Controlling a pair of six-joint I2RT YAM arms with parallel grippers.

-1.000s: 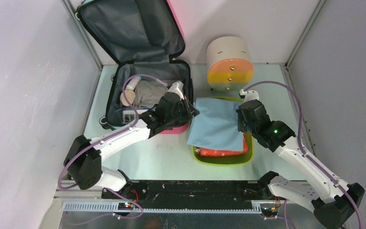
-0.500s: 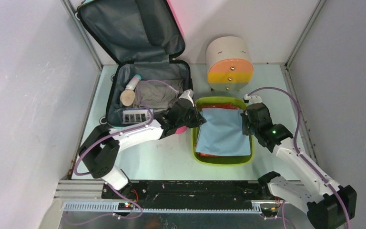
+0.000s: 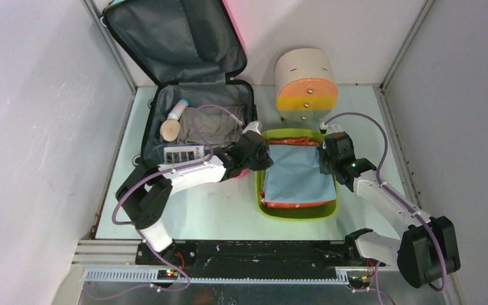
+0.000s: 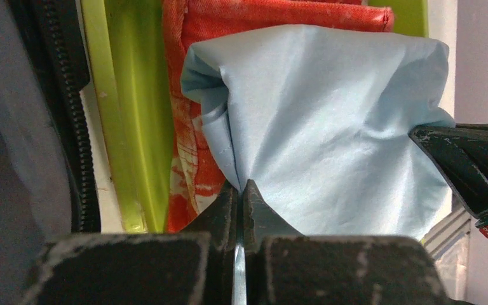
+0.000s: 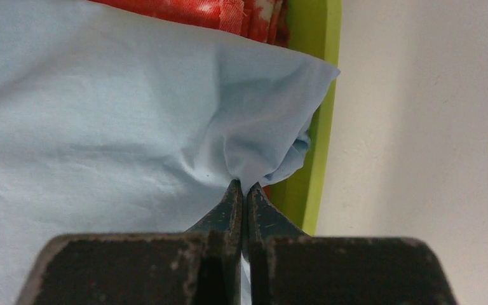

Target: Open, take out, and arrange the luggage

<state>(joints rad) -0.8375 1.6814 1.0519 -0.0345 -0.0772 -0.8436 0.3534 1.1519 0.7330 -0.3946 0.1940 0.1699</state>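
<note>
Luggage [image 3: 184, 82]: lying open, upper left of frame. Left fingers [image 4: 222, 213], right fingers [image 5: 227, 206]: I'm clamping both on blue cloth [image 3: 298, 175] over green tray [image 3: 295, 215]. Risk: releasing unevenly, cloth bunching or overhanging the rim.

The overhead view is bright and evenly lit by soft, diffuse light. The arms cast only faint, soft-edged shadows on the pale surface [image 3: 229, 210]. The dark lining of the luggage [image 3: 165, 44] swallows detail. Both wrist views are sharp on the blue cloth [image 4: 330, 127] but blurred up close, where the left pincer [image 4: 241, 186] and right pincer [image 5: 241, 186] show as dark, grainy masses.
</note>
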